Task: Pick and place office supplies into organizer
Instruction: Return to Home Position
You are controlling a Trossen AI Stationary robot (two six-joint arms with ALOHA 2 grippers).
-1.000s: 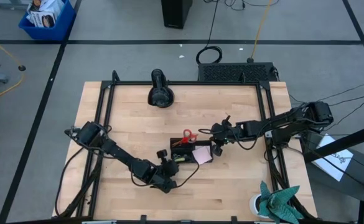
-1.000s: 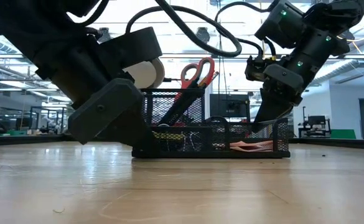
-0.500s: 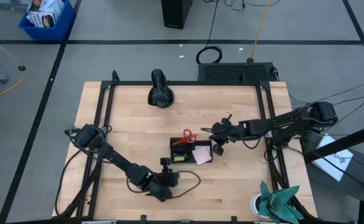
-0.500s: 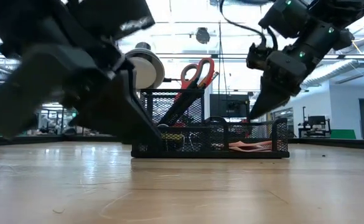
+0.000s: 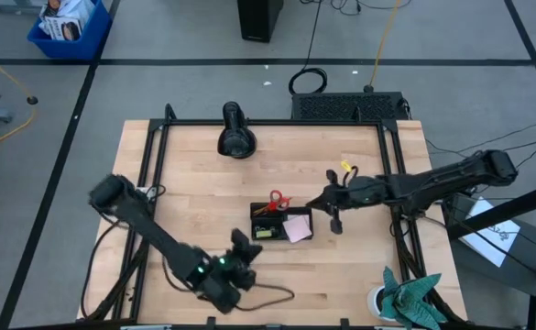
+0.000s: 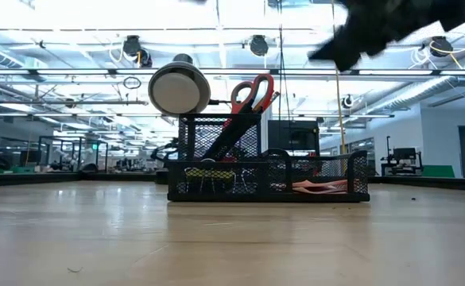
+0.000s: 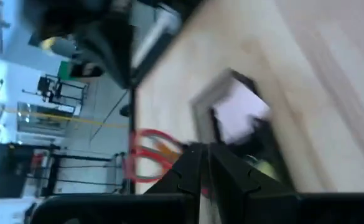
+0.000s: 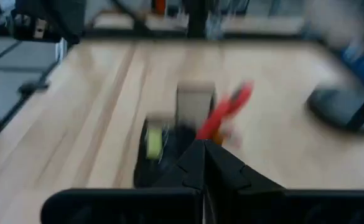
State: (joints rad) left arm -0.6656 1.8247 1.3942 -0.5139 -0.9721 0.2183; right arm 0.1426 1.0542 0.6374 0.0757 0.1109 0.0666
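While both arms are hanging above the tabletop, the organizer [image 5: 253,223] is sitting near the middle of the table, its long axis running left to right. The red-handled scissors [image 5: 274,199] are standing handles-up in its tall cup, and the pink sticky-note pad [image 5: 297,228] is lying in the right-hand compartment. The right gripper [image 5: 335,225] is hovering just beside the tray's right end. It is the nearer of the two, with its fingers pressed together on nothing. The left gripper [image 5: 240,241] is hanging off the tray's left corner, on the side away from the scissors, likewise closed and empty. With the supplies looking stowed, each arm is probably needing only to draw away outward, to its own side.
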